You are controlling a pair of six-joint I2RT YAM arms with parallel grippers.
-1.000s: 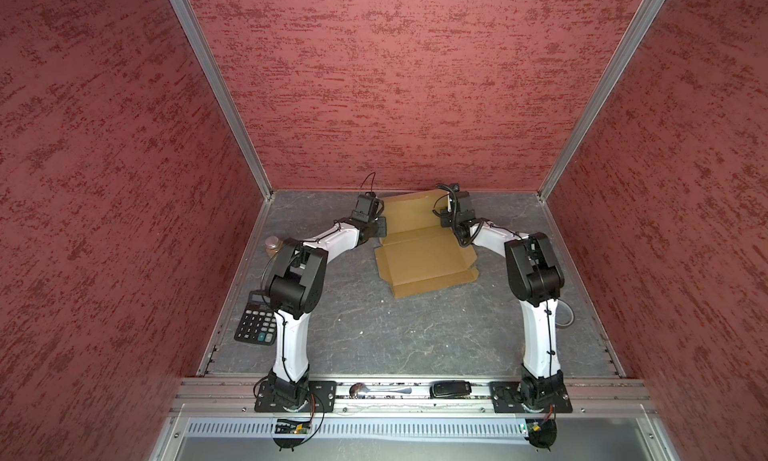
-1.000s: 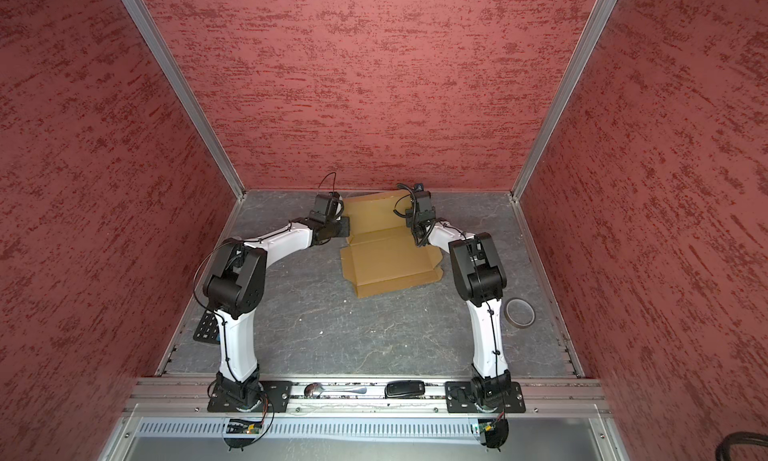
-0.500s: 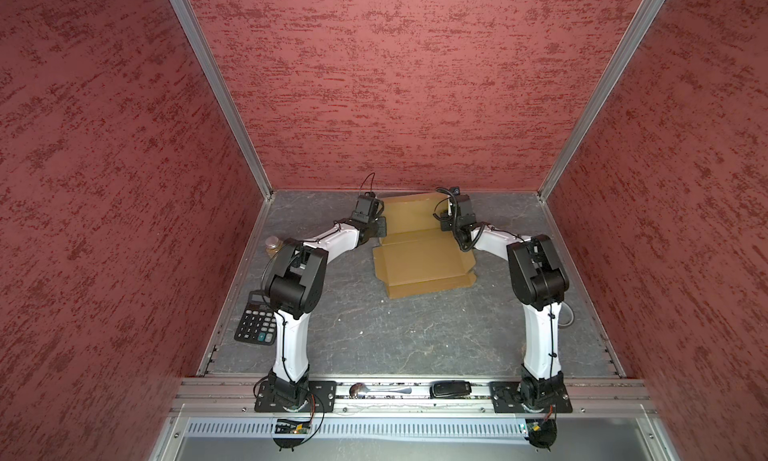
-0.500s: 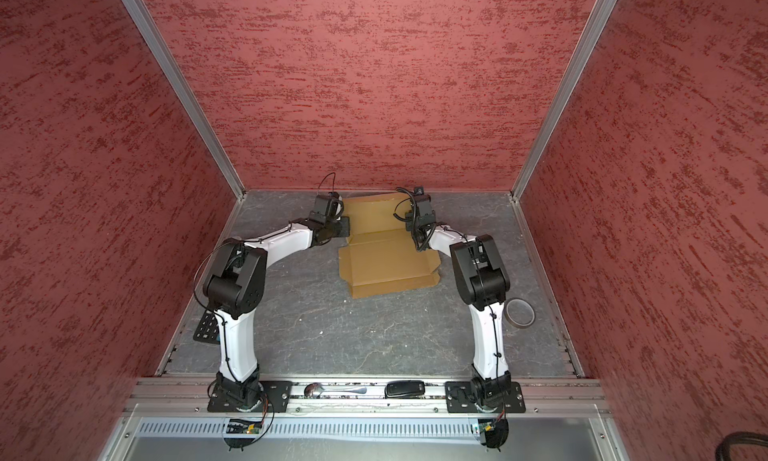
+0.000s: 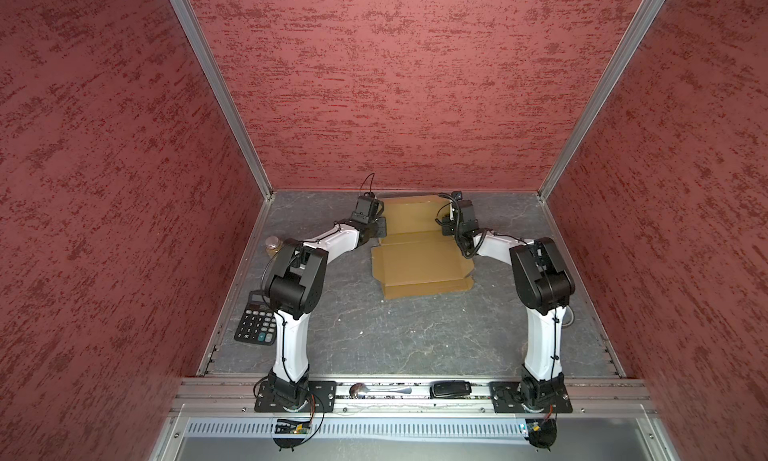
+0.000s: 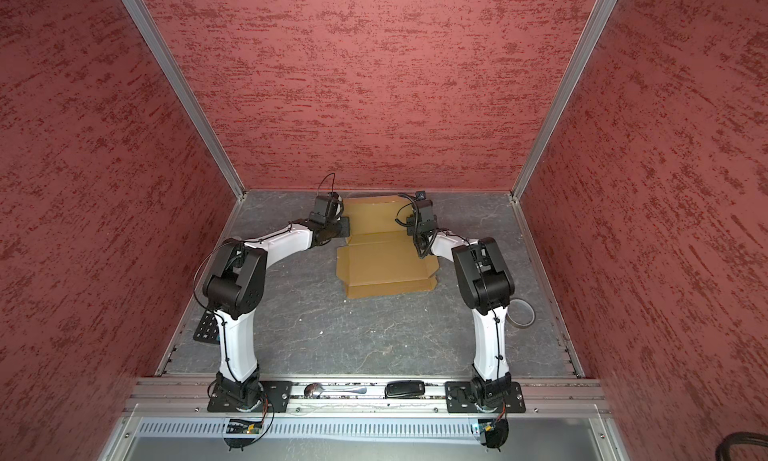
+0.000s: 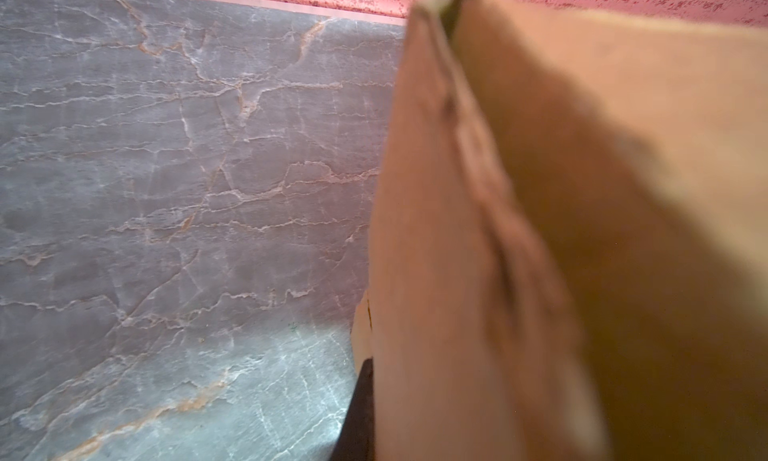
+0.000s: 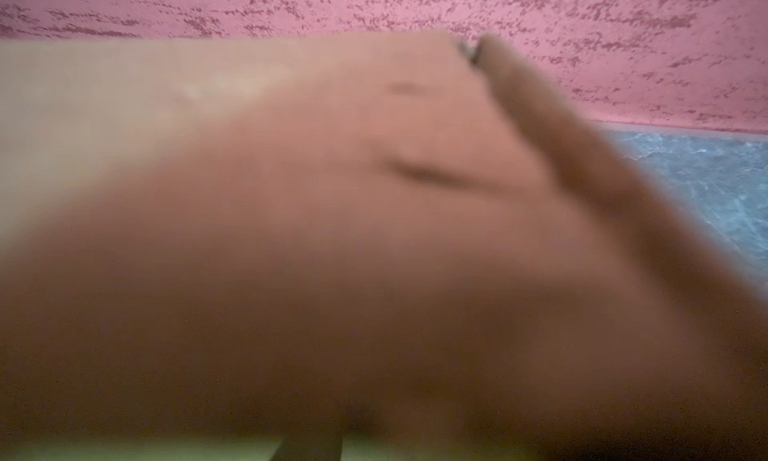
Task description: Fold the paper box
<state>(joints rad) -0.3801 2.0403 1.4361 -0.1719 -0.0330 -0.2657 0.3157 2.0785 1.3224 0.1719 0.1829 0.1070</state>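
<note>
The paper box (image 5: 419, 268) (image 6: 386, 268) lies opened out at the 12 o'clock end of the table (image 5: 374, 334), close to the back wall and midway between the two arms. Its wide tan middle panel lies flat. A narrow flap runs along its 6 o'clock edge, and a further panel reaches from its 12 o'clock edge toward the wall.

The left gripper (image 5: 379, 227) (image 6: 343, 227) sits at the box's 10 o'clock edge with its fingers pressed together. In the left wrist view a side flap of the box (image 7: 436, 251) stands up right before the lens. One dark finger (image 7: 357, 413) shows against the flap's outer face, so the fingers appear to pinch that flap. The inner finger is hidden behind the cardboard.

The right gripper (image 5: 446, 228) (image 6: 412, 230) is at the box's 2 o'clock edge, over the seam between the middle and far panels. In the right wrist view blurred cardboard (image 8: 332, 230) fills nearly the whole picture, so I cannot tell how far its fingers are spread or whether they grip the board.

A small jar (image 5: 273, 245) stands at the table's 9 o'clock edge. A black calculator (image 5: 255, 324) lies at 8 o'clock, partly under the left arm. A roll of tape (image 6: 521, 313) lies at 4 o'clock, just beside the right arm. On the metal rail (image 5: 208, 390) at 6 o'clock, between the arm bases, rest a spoon (image 5: 380, 390) and a flat black device (image 5: 451, 388)
</note>
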